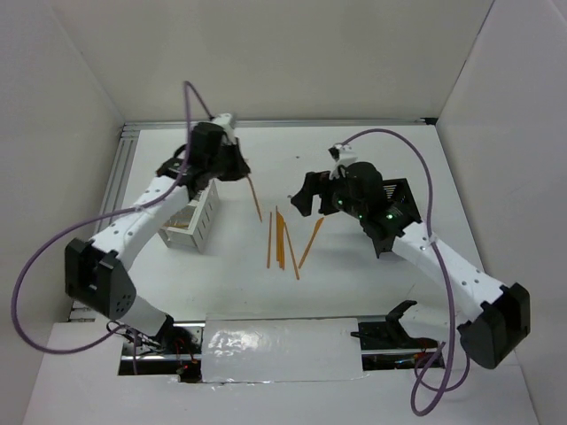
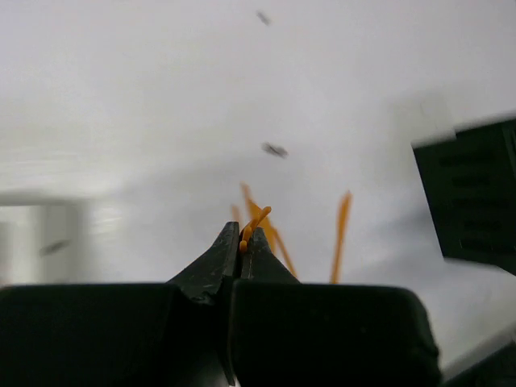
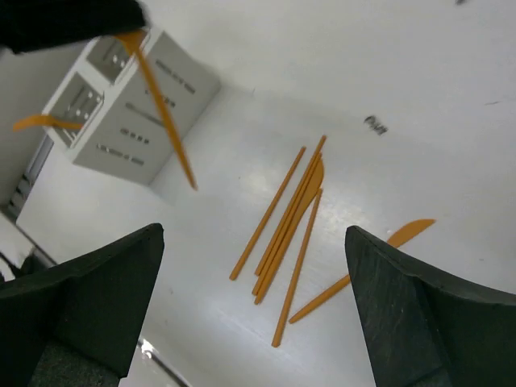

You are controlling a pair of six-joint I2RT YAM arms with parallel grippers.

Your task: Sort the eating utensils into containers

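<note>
My left gripper [image 1: 241,170] is shut on a thin orange utensil [image 1: 255,197] that hangs down in the air just right of the white caddy [image 1: 197,217]. The left wrist view shows the jaws [image 2: 240,234] pinching its end [image 2: 255,220]. Several orange utensils [image 1: 283,239] lie side by side mid-table, with a knife [image 3: 403,238] at the right of them. My right gripper [image 1: 306,197] is open and empty above them; its wrist view [image 3: 254,234] shows them [image 3: 294,205] between the wide jaws. The black caddy [image 1: 400,205] sits behind the right arm. One orange piece [image 3: 40,122] sticks out of the white caddy [image 3: 137,113].
White walls enclose the table on the left, back and right. A metal rail [image 1: 120,168] runs along the left edge by the white caddy. A foil-covered strip [image 1: 279,350] lies at the near edge between the arm bases.
</note>
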